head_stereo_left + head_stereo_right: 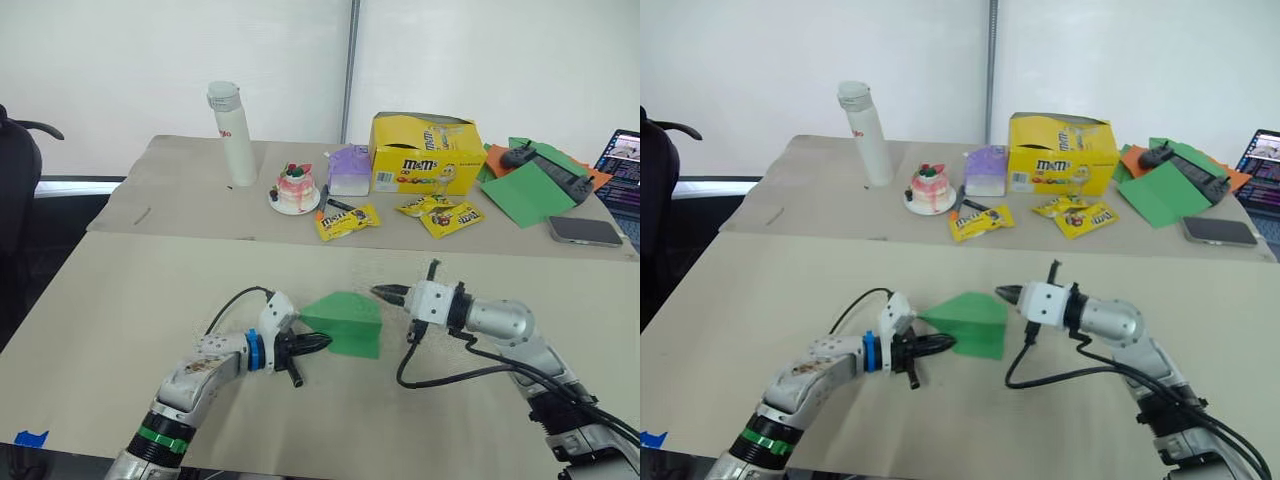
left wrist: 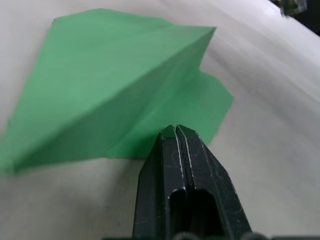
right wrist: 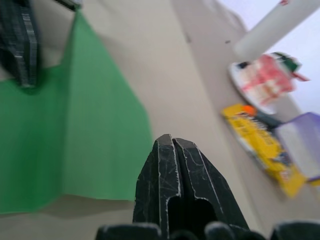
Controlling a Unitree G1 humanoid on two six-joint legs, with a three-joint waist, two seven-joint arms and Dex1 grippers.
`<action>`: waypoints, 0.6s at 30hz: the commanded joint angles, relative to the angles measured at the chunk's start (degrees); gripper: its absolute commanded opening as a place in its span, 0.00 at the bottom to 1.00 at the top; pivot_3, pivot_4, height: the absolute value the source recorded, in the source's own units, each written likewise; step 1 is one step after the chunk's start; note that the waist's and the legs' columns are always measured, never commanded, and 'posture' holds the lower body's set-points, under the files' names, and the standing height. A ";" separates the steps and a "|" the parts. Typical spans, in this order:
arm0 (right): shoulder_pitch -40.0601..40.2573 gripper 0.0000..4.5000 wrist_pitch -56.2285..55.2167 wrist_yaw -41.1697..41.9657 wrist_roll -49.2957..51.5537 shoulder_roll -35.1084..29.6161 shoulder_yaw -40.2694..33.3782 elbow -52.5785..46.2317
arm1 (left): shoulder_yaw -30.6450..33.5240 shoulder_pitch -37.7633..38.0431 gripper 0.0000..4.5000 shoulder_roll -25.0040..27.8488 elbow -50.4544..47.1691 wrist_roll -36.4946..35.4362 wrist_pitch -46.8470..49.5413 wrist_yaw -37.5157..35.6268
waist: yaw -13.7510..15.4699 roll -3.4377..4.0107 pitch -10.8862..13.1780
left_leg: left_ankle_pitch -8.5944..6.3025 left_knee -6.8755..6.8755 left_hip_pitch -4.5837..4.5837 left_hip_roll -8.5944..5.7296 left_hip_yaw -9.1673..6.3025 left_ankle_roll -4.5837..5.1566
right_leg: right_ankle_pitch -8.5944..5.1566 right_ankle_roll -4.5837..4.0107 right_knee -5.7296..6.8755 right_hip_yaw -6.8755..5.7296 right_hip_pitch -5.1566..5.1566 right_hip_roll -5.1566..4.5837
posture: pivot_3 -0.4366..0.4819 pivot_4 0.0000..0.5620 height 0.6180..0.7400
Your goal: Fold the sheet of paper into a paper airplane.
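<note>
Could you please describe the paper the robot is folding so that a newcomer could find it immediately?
On the near table, between the two end effectors, lies the green paper, folded into a pointed wedge with layered flaps. The other green sheet lies flat at the far right beside orange paper.

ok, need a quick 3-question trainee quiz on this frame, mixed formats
1. True or false: the left end effector is shut.
2. Which end effector's tip rests at the edge of the green paper airplane? A) left B) right C) neither
3. Fill in: the yellow M&M's box stands between the purple box and the flat ____ sheet.

Key: 1 true. 2 A; the right end effector, also shut, sits just off the plane's far corner. 3 green.
</note>
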 commanded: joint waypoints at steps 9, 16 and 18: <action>6.00 0.01 0.09 3.56 1.22 -0.51 -0.47 -4.52 | -1.33 2.02 0.00 -0.91 -2.95 -0.68 7.00 2.70 | -0.17 -0.01 0.00 | 0.00 0.00 0.06 -0.01 0.01 0.00 | -0.01 0.02 0.00 -0.01 0.04 -0.02 | 0.48 0.27 1.00; 10.63 0.01 0.49 2.97 3.26 1.57 -0.77 -4.63 | -1.66 1.31 0.00 0.96 -4.48 -0.53 5.27 0.70 | -0.12 -0.01 0.01 | 0.00 0.00 0.06 -0.04 0.01 0.00 | -0.01 0.03 -0.01 -0.01 0.05 -0.02 | 0.48 0.27 1.00; 11.31 0.01 -0.04 2.71 2.70 1.67 -0.77 -4.10 | -0.86 1.41 0.00 2.28 -5.93 -1.90 6.11 -0.57 | -0.25 -0.01 0.01 | 0.00 0.00 0.05 -0.04 0.02 0.00 | -0.02 0.03 -0.01 0.00 0.04 -0.02 | 0.48 0.27 1.00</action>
